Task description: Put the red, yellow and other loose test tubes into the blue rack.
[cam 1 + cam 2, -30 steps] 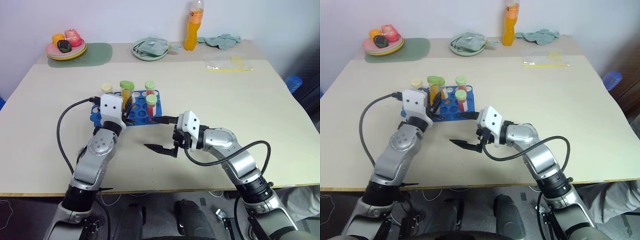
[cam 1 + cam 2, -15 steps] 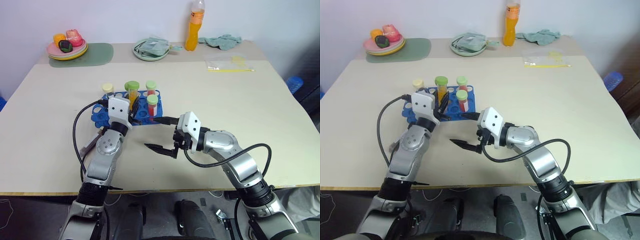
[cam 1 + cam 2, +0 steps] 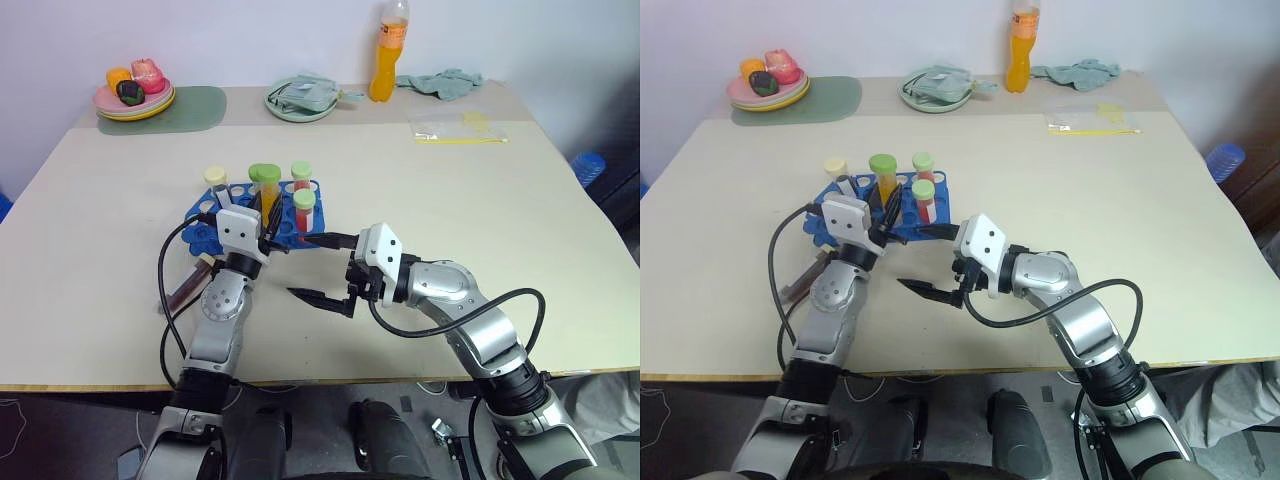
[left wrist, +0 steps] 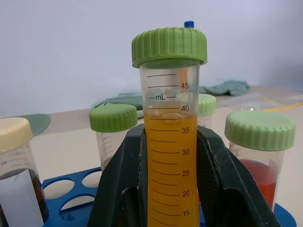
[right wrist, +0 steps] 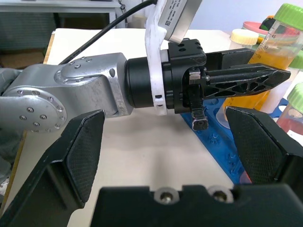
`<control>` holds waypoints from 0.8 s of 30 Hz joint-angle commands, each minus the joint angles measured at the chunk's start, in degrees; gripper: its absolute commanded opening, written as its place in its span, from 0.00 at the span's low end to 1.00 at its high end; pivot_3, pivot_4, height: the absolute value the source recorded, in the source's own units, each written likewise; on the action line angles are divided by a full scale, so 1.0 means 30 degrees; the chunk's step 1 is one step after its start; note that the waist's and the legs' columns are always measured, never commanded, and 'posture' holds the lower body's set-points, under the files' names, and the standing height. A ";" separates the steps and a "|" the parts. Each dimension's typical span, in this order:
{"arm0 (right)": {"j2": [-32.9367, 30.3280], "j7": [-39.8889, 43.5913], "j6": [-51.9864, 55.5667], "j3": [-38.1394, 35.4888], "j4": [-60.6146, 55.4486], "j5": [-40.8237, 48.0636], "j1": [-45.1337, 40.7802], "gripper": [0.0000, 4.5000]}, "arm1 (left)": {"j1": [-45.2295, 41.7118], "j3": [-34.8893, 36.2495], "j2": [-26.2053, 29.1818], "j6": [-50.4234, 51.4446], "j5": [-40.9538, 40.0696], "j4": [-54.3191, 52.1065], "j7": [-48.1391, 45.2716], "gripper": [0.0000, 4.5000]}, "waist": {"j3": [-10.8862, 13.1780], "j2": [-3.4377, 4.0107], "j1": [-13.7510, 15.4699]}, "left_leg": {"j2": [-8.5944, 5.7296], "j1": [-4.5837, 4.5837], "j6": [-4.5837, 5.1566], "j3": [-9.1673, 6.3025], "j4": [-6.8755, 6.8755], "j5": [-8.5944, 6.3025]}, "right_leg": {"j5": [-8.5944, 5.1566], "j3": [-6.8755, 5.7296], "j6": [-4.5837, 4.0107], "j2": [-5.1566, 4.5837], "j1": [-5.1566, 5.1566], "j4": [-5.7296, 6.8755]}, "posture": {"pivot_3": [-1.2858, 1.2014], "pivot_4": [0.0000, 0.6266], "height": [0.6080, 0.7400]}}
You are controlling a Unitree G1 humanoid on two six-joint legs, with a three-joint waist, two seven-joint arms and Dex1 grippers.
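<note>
On your left, a dark tube (image 3: 187, 287) lies flat on the desk (image 3: 520, 200), near its front edge. Just beside it, your left gripper (image 3: 267, 219) is clamped on the yellow tube (image 4: 171, 142), held upright over the blue rack (image 3: 203, 231), where two red tubes (image 3: 304, 211) stand. Your right gripper (image 3: 320, 268) waits with jaws wide apart, empty.

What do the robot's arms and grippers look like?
Both arms are shiny silver metal with round joints and small screws. Each wrist carries a white box, and a black cable loops along each arm. The left gripper and right gripper each have two black pointed fingers with a textured inner face.
</note>
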 commanded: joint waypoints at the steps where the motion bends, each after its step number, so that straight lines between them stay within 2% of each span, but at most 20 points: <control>1: 0.0030 -0.0009 -0.0030 -0.0355 -0.0719 0.0335 -0.0126 1.00 | -0.0196 0.0387 0.0094 -0.0645 0.0782 0.0146 0.0378 0.17 | 0.0000 0.0000 -0.0007 | 0.0000 0.0000 0.0000 0.0001 0.0000 0.0000 | 0.0000 0.0000 0.0001 0.0000 0.0000 0.0000 | 0.52 0.24 1.00; 13: 0.0087 0.0005 0.0080 -0.0347 -0.0695 0.0368 -0.0144 1.00 | -0.0218 0.0824 0.0111 -0.0716 0.1664 0.0865 0.0849 0.17 | -0.0001 0.0001 -0.0022 | 0.0000 0.0010 0.0001 -0.0001 0.0000 0.0000 | 0.0001 -0.0001 0.0001 0.0003 0.0004 0.0004 | 0.52 0.24 1.00; 24: 0.0244 -0.0117 0.0139 -0.0297 -0.0743 0.0355 -0.0130 1.00 | -0.0731 0.1051 -0.0508 -0.1755 0.0989 0.2284 0.0329 0.17 | -0.0002 0.0002 0.0011 | 0.0000 0.0033 0.0001 0.0001 0.0000 0.0000 | 0.0001 -0.0001 0.0001 0.0003 0.0027 0.0005 | 0.52 0.24 1.00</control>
